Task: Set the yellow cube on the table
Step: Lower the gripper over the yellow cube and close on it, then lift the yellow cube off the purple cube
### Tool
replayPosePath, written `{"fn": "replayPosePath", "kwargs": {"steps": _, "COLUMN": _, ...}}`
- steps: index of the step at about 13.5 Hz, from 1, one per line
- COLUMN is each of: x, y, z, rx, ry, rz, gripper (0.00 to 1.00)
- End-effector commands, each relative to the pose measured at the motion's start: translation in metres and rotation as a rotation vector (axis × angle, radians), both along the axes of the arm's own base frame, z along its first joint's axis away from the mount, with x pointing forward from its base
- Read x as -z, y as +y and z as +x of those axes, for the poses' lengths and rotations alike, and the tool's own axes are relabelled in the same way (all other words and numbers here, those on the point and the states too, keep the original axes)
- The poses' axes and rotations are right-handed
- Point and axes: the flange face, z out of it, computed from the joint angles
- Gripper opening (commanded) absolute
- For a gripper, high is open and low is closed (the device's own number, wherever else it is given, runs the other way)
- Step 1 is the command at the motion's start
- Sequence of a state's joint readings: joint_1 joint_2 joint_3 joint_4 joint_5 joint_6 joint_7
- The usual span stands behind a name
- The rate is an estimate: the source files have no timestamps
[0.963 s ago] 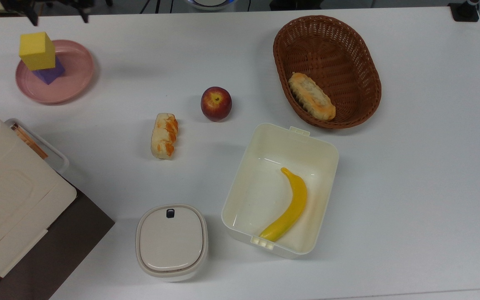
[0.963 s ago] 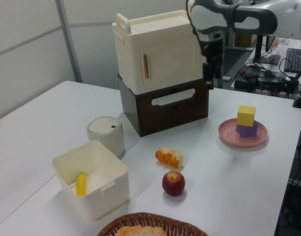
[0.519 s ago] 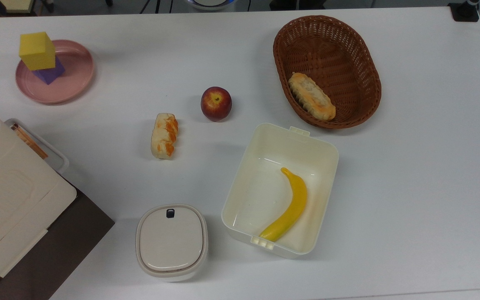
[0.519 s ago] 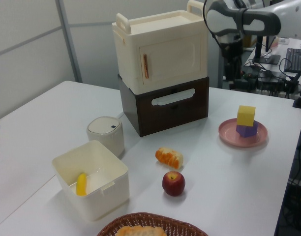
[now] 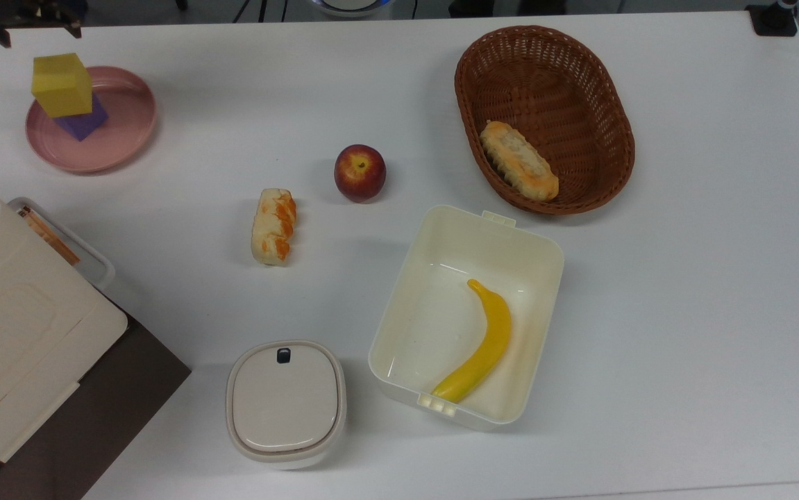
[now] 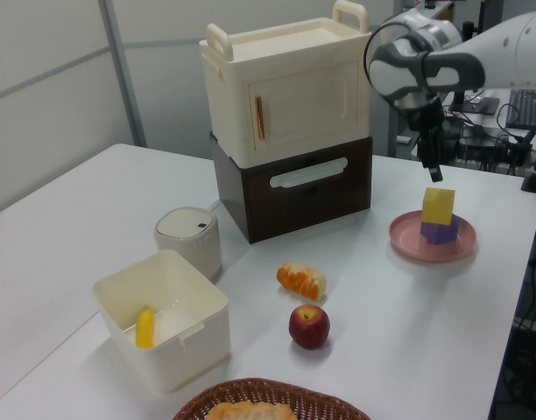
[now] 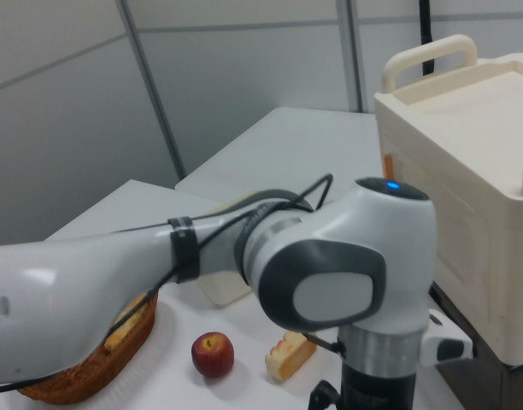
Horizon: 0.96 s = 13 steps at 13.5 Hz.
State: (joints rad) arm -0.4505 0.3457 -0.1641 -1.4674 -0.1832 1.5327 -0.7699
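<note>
1. On the table [image 5: 684,312], near the top view's upper left corner, a round pink plate [image 5: 125,128] carries a purple cube [image 5: 80,123], and the yellow cube [image 5: 61,84] sits on top of that purple cube, turned slightly askew to it
2. Above the yellow cube [image 6: 438,206] in the left view hangs the gripper [image 6: 433,168], pointing down, close over the cube's top but apart from it; whether its fingers are spread or closed I cannot tell, and it has hold of nothing
3. Near the table's middle lie an apple [image 5: 359,172] and, just to the top view's left of it, a bread roll with orange stripes [image 5: 273,226]
4. A brown wicker basket [image 5: 579,62] at the top view's upper right holds another bread roll [image 5: 518,160]
5. An open cream box [image 5: 531,250] below the basket in the top view holds a banana [image 5: 482,344], and a small lidded cream container [image 5: 285,403] stands to the top view's left of the box
6. A cream cabinet with handles [image 6: 290,87] is stacked on a dark brown drawer unit [image 6: 294,188] in the left view
7. The arm's grey and white body [image 7: 321,282] fills the foreground of the right view
</note>
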Motion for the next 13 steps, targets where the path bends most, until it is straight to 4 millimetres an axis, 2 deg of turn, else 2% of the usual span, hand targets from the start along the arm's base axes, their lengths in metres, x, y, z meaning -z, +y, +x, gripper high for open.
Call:
{"fn": "replayPosePath", "kwargs": {"steps": 1, "x": 0.033, "y": -0.012, "z": 0.000, "rx": -0.014, "ry": 0.058, "rz": -0.003, "gripper": 1.00}}
{"fn": "replayPosePath", "kwargs": {"steps": 4, "x": 0.058, "y": -0.021, "z": 0.006, "rx": -0.023, "ry": 0.061, "rz": -0.021, "gripper": 1.00}}
{"fn": "replayPosePath", "kwargs": {"steps": 7, "x": 0.070, "y": -0.023, "z": 0.007, "rx": -0.038, "ry": 0.091, "rz": -0.039, "gripper": 1.00}}
{"fn": "replayPosePath", "kwargs": {"steps": 8, "x": 0.072, "y": -0.022, "z": 0.008, "rx": -0.043, "ry": 0.095, "rz": -0.038, "gripper": 0.96}}
{"fn": "replayPosePath", "kwargs": {"steps": 11, "x": 0.069, "y": -0.020, "z": 0.010, "rx": -0.059, "ry": 0.089, "rz": -0.036, "gripper": 0.51}}
{"fn": "replayPosePath", "kwargs": {"steps": 12, "x": 0.067, "y": -0.019, "z": 0.010, "rx": -0.059, "ry": 0.087, "rz": -0.037, "gripper": 0.38}}
{"fn": "replayPosePath", "kwargs": {"steps": 13, "x": 0.065, "y": -0.018, "z": 0.011, "rx": -0.060, "ry": 0.085, "rz": -0.035, "gripper": 0.31}}
